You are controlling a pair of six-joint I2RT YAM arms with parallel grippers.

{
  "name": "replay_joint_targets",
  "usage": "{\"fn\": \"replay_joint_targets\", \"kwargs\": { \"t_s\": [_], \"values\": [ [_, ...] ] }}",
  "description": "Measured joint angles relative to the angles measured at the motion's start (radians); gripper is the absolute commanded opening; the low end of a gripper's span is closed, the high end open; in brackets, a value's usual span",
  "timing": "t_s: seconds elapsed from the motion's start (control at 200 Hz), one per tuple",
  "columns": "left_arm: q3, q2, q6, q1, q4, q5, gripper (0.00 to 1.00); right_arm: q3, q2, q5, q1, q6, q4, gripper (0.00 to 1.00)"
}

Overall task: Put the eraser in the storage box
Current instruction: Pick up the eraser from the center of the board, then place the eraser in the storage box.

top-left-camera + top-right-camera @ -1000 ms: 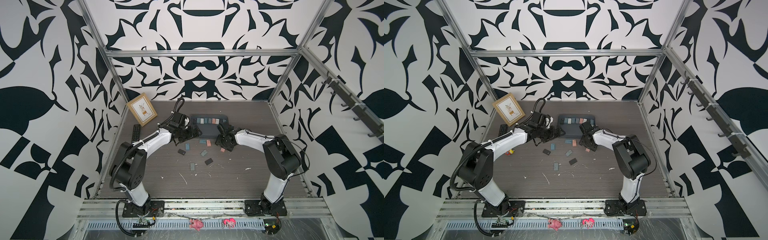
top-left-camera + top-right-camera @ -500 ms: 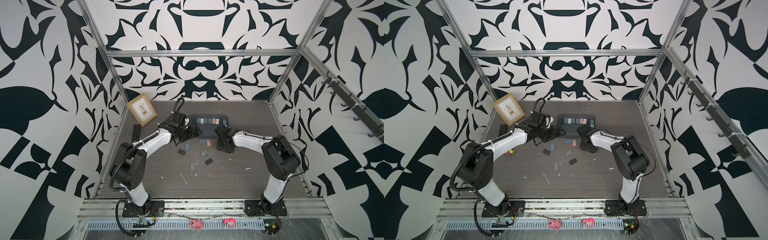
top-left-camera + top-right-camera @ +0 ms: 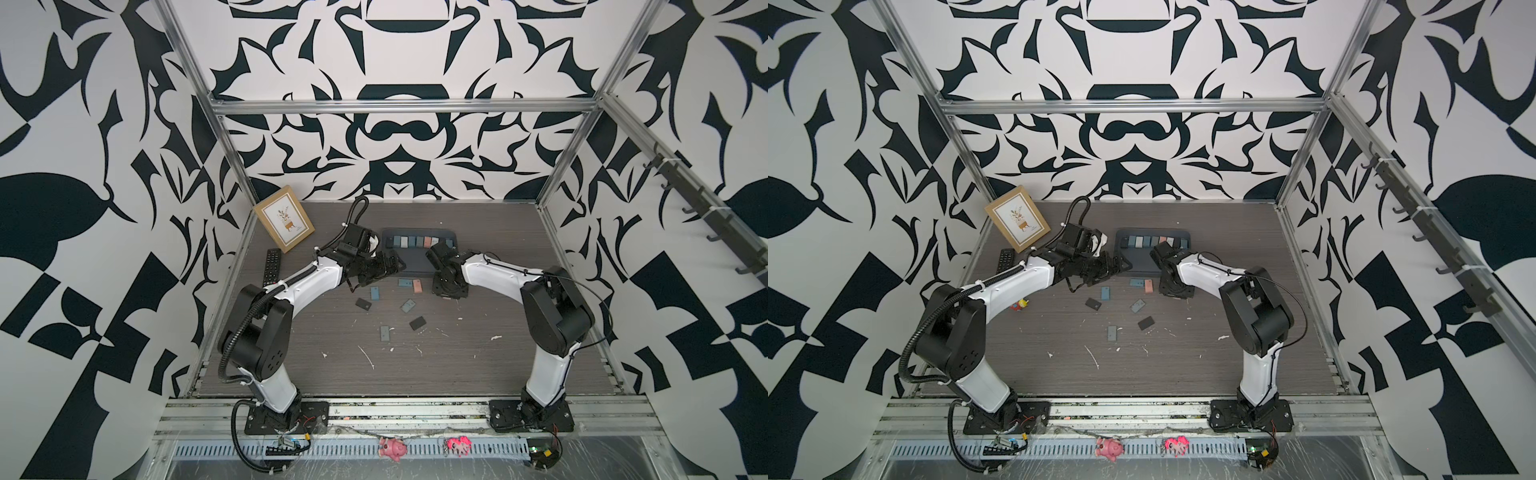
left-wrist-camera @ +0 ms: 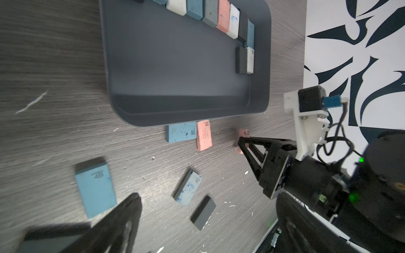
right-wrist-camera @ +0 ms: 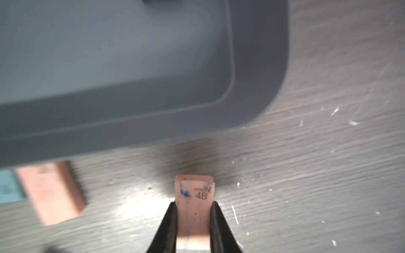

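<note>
right pincer (image 5: 194, 207) clamped on a pink eraser (image 5: 194, 191), just outside the storage box (image 5: 258, 65)

in the right wrist view its two black fingers (image 5: 169, 221) press the long sides of the pink eraser (stamped 4b, smeared with blue), which lies beside the box's rounded corner, outside the rim; whether it is lifted off the wood i cannot tell. in both top views this pincer sits just below the box's lower edge, a little right of frame centre. the left pincer (image 3: 392, 263) stands wide apart, holding nothing, near the box's left edge. a row of erasers (image 3: 415, 242) lines the box's upper side; loose erasers (image 3: 408, 306) lie on the table (image 3: 478, 365).
</note>
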Motion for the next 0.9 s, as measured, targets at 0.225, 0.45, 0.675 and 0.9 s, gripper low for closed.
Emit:
{"fn": "replay_joint_targets", "kwargs": {
  "t_s": [0.225,0.45,0.675,0.9],
  "values": [
    [0.095,0.002,-0.003,0.005,-0.011,0.02,0.99,0.298,0.009,-0.006,-0.014,-0.082,-0.076,0.21],
    [0.146,0.028,-0.029,0.031,0.001,0.056,0.99,0.524,0.169,-0.047,-0.048,-0.115,-0.09,0.21],
    [0.153,0.053,-0.045,0.042,0.0,0.073,0.99,0.619,0.381,-0.088,-0.092,-0.138,-0.114,0.21],
    [0.153,0.076,-0.045,0.051,0.0,0.088,0.99,0.694,0.463,-0.101,-0.122,-0.164,-0.144,0.21]
  ]
}}
